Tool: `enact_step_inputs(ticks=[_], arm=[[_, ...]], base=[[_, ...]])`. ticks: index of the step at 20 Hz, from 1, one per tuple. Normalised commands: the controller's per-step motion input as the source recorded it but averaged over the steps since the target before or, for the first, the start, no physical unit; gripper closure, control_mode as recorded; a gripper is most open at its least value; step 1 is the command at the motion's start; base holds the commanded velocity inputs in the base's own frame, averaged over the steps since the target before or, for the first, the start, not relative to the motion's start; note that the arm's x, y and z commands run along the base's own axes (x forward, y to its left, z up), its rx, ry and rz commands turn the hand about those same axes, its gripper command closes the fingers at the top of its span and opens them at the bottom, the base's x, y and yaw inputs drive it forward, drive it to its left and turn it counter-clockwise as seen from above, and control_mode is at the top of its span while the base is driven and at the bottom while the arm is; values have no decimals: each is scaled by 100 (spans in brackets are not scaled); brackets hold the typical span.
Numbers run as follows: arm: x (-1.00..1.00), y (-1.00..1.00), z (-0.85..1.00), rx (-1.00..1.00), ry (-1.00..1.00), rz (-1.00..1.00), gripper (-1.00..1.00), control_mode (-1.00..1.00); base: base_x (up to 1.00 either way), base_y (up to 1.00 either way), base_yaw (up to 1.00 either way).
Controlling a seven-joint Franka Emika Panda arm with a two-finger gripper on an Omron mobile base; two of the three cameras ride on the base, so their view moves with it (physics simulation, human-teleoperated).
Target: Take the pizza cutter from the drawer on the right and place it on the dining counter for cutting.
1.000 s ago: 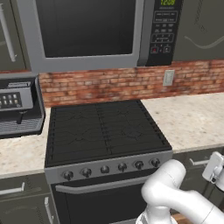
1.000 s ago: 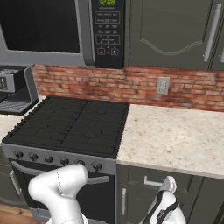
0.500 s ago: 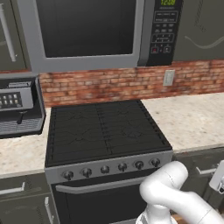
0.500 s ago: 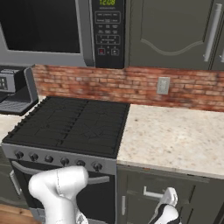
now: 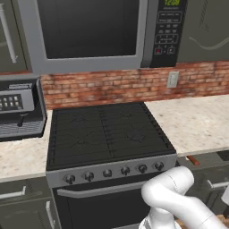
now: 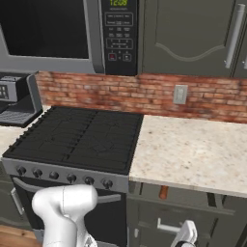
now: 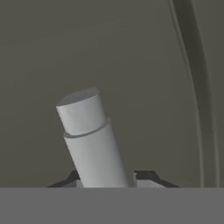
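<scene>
The tool [image 7: 107, 179] is closed tight on a pale round bar [image 7: 87, 131]. The bar looks like a handle and sticks up between the two dark finger tips [image 7: 148, 176]. In the right base view the tool [image 6: 185, 235] is seen low down, in front of the dark cabinets to the right of the stove [image 6: 77, 140].

Just under the edge of the speckled worktop [image 6: 193, 149] the drawer [image 6: 198, 198] is seen open a little. The red-brown handle of the pizza cutter [image 6: 164, 192] is seen lying inside it. From the other side the same red-brown end [image 5: 192, 159] is seen poking out under the worktop edge. The silver end cannot be seen.

The step in hand is judged to be the pulling open of the drawer. The pull should be made straight out and slowly, so the bar is not lost from the grip. The drawer should be opened wide enough for the whole cutter to be reached from above. Only then should the bar be let go.
</scene>
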Motion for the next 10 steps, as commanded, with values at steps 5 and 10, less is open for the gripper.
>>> enact_step_inputs(ticks=[5,10], arm=[[-63,-27,0,0,1,0,100,-100],[-63,-26,0,0,1,0,100,-100]], base=[[0,0,0],[0,0,0]])
